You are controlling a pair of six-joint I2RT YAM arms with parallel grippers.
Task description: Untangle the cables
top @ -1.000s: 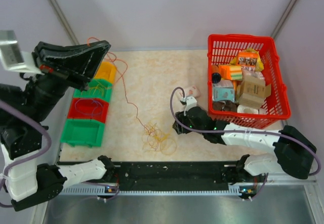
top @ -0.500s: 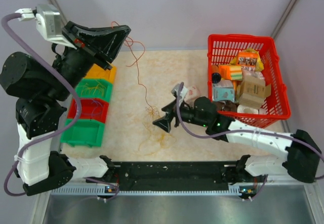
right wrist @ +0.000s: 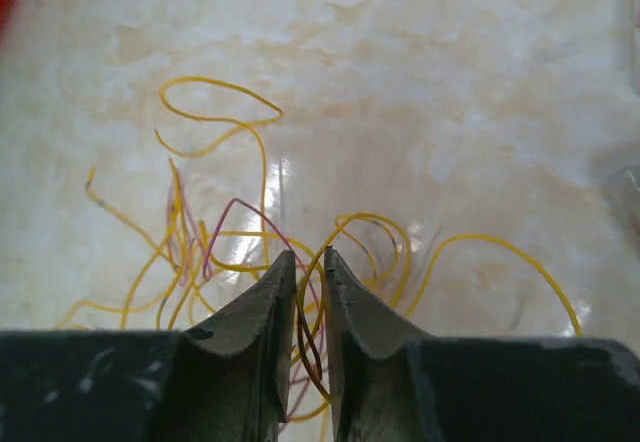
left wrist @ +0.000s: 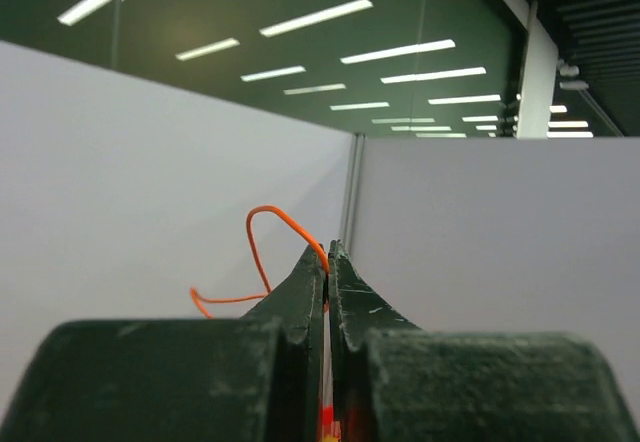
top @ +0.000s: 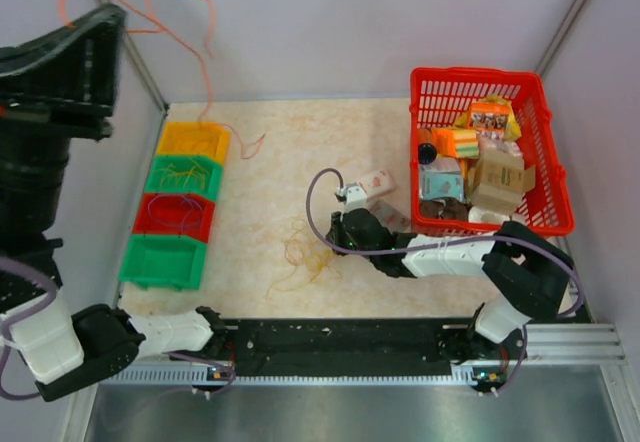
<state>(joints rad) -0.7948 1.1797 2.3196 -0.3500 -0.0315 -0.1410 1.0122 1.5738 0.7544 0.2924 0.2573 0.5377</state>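
Note:
A tangle of thin yellow and reddish cables lies on the marble table top. My right gripper is low over it. Its jaws stand a narrow gap apart, with a yellow and a dark red strand running between them. One long orange cable hangs free of the tangle, its lower end by the orange bin. My left gripper is raised high at the upper left and shut on that cable's top end.
A column of bins stands at the left: orange, green, red, green, some holding sorted strands. A red basket of packaged goods stands at the right. A small white packet lies just left of it.
My left arm rose further and drew the orange cable out of the tangle. My right gripper closed down over the tangle to a narrow gap around strands.

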